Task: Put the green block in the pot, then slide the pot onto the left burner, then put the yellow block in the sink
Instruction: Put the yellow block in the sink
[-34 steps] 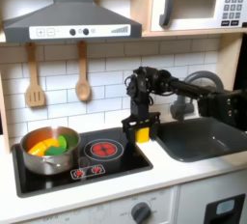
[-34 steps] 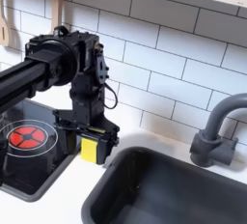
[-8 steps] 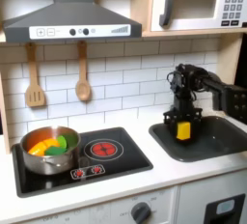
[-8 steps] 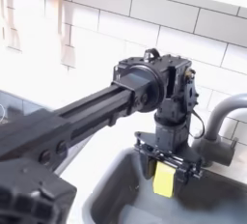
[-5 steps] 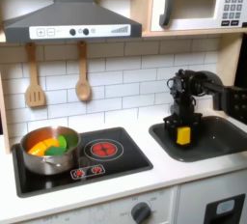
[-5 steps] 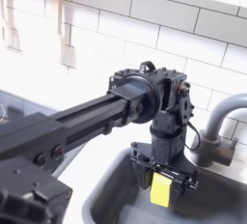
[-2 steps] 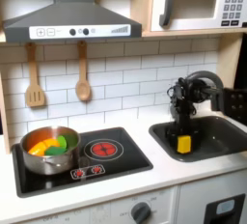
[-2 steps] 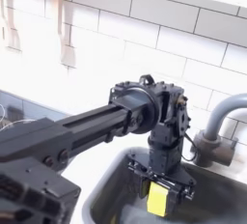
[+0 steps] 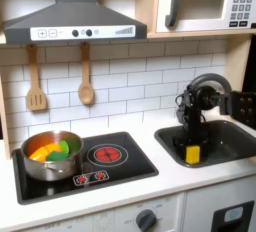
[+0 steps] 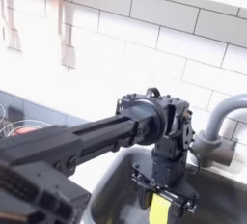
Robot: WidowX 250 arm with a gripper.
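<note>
A: While the arm reaches down into the sink (image 9: pixel 232 146), what does each container hold?

B: In the first exterior view the pot (image 9: pixel 52 156) stands on the cooktop (image 9: pixel 130 171) at the counter's left end. Inside it I see the green block (image 9: pixel 63 147) against the right wall, together with some orange and yellow pieces which I cannot name. The sink is at the counter's right end, and the yellow block (image 9: pixel 192 154) is low inside it, near its left wall.

A: And the gripper (image 9: pixel 192 152)?

B: It points straight down into the basin, and its jaws are clamped on the yellow block from both sides. In the second exterior view the gripper (image 10: pixel 166 208) holds the yellow block (image 10: pixel 162 211) at the bottom edge of the picture, inside the sink (image 10: pixel 111 197). If the block touches the floor of the sink, I cannot tell.

A: What is around it?

B: In the first exterior view a red burner (image 9: pixel 106 155) lies uncovered just to the right of the pot. Two wooden utensils (image 9: pixel 36 98) hang on the tiled wall above the pot. In the second exterior view the faucet (image 10: pixel 221 131) curves up just to the right of the arm, and the dark arm crosses in front of the sink's left part.
</note>
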